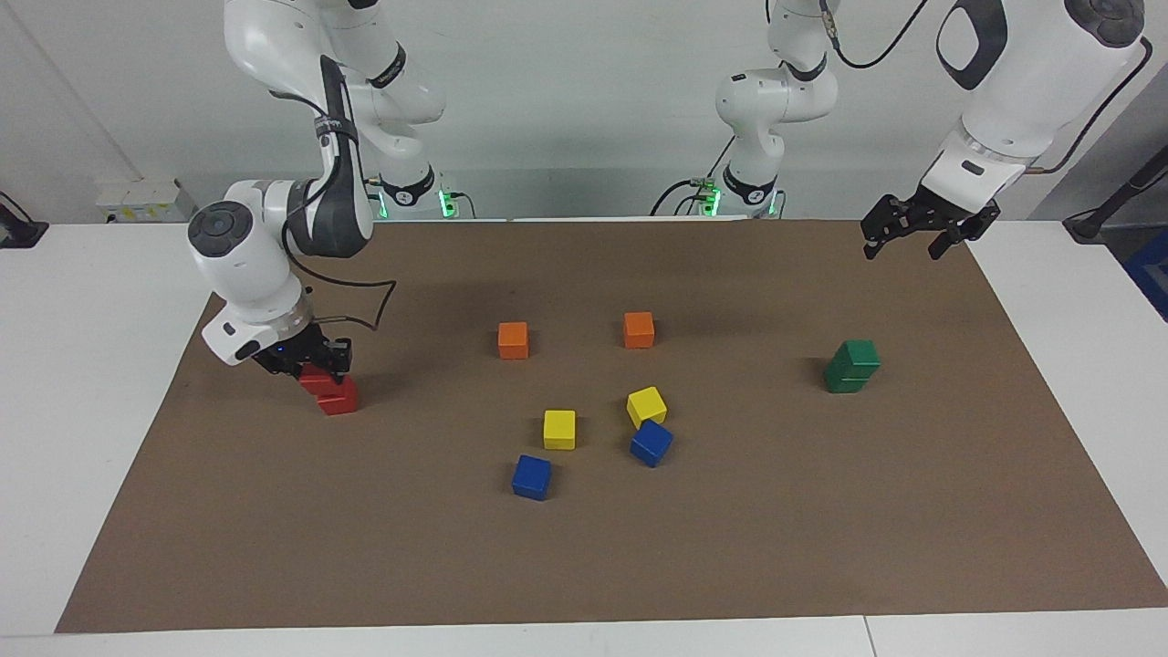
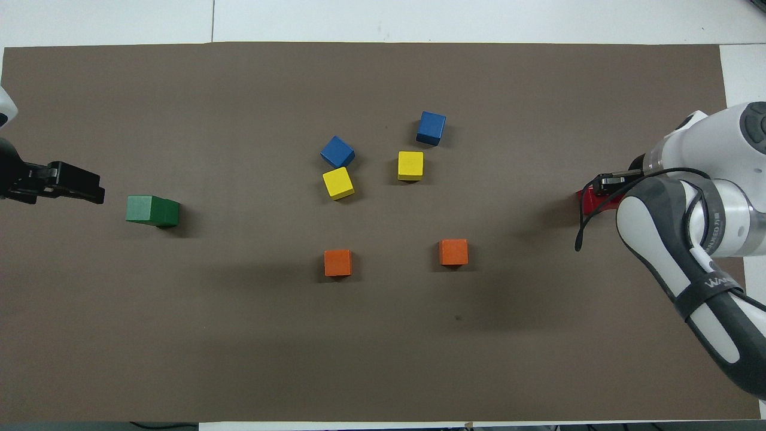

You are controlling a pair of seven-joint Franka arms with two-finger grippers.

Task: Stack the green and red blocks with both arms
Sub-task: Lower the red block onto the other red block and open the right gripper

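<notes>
Two green blocks (image 1: 851,366) stand stacked toward the left arm's end of the brown mat, seen as one green shape (image 2: 152,211) from above. My left gripper (image 1: 900,249) (image 2: 90,187) hangs open and empty over the mat's left edge, seen from above, apart from that stack. At the right arm's end, my right gripper (image 1: 310,363) is shut on a red block (image 1: 317,379). It holds this block low, overlapping the top of the second red block (image 1: 339,399) on the mat. From above, only a red edge (image 2: 589,202) shows under the right arm.
Two orange cubes (image 1: 513,339) (image 1: 639,329), two yellow cubes (image 1: 559,429) (image 1: 646,406) and two blue cubes (image 1: 531,476) (image 1: 651,443) lie around the mat's (image 1: 584,557) middle. White table borders the mat on all sides.
</notes>
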